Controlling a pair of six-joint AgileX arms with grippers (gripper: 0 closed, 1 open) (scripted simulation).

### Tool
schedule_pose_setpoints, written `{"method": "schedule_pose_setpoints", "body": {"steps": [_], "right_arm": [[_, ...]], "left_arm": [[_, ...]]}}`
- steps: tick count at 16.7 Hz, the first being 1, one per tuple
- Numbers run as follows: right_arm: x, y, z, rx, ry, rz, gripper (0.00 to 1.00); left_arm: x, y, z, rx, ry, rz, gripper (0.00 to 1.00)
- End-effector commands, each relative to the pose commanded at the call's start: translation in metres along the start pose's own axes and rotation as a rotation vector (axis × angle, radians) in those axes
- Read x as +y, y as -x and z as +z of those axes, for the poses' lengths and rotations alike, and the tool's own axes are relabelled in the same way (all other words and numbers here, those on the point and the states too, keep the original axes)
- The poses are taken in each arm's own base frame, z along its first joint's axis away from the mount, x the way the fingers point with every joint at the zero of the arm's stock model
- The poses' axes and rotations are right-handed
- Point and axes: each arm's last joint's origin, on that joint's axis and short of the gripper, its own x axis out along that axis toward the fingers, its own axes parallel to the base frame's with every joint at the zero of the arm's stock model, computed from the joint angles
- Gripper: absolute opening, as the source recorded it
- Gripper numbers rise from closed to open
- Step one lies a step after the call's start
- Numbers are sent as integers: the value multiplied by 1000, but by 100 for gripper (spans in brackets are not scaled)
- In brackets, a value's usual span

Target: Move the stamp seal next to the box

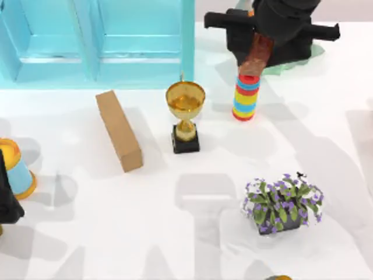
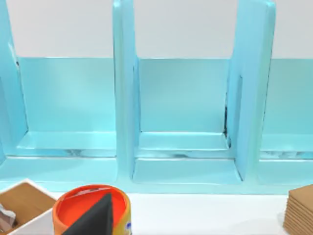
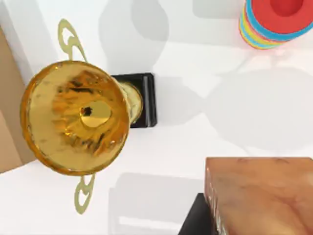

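Note:
The reddish-brown glossy stamp seal (image 1: 255,58) hangs above the table at the back right, held by my right gripper (image 1: 260,45), which is shut on it. It hovers just behind a striped ring stack. In the right wrist view the seal (image 3: 261,196) looms close, with a dark finger (image 3: 195,223) beside it. The long tan box (image 1: 119,129) lies at an angle left of centre, well apart from the seal; its edge also shows as the box (image 3: 9,127) past the trophy. My left gripper (image 1: 7,195) is parked at the table's left edge.
A gold trophy (image 1: 185,116) on a black base stands between box and seal. The coloured ring stack (image 1: 246,96) is right of it. A purple-flowered plant (image 1: 282,204) sits front right. A light-blue cabinet (image 1: 99,41) spans the back left. An orange-and-blue cup (image 1: 14,166) stands by the left arm.

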Motion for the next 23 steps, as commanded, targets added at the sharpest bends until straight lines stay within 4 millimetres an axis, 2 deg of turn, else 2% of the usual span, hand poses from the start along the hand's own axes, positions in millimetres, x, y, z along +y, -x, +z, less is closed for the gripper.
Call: {"method": "schedule_pose_setpoints", "body": {"steps": [2, 5, 7, 9, 18, 20, 23], "right_arm": [[-53, 6, 12, -1, 3, -38, 0], [-125, 2, 16, 54, 0, -111, 0], [-160, -5, 12, 112, -5, -151, 0], [-181, -11, 7, 158, -10, -174, 0], [-184, -16, 7, 123, -11, -165, 0], [-186, -24, 6, 98, -13, -153, 0], [-190, -49, 2, 113, -13, -154, 0]], "left_arm": [[0, 0, 0, 0, 0, 0, 100], [0, 0, 0, 0, 0, 0, 100], [0, 0, 0, 0, 0, 0, 100], [0, 0, 0, 0, 0, 0, 100], [0, 0, 0, 0, 0, 0, 100], [0, 0, 0, 0, 0, 0, 100], [0, 0, 0, 0, 0, 0, 100]]}}
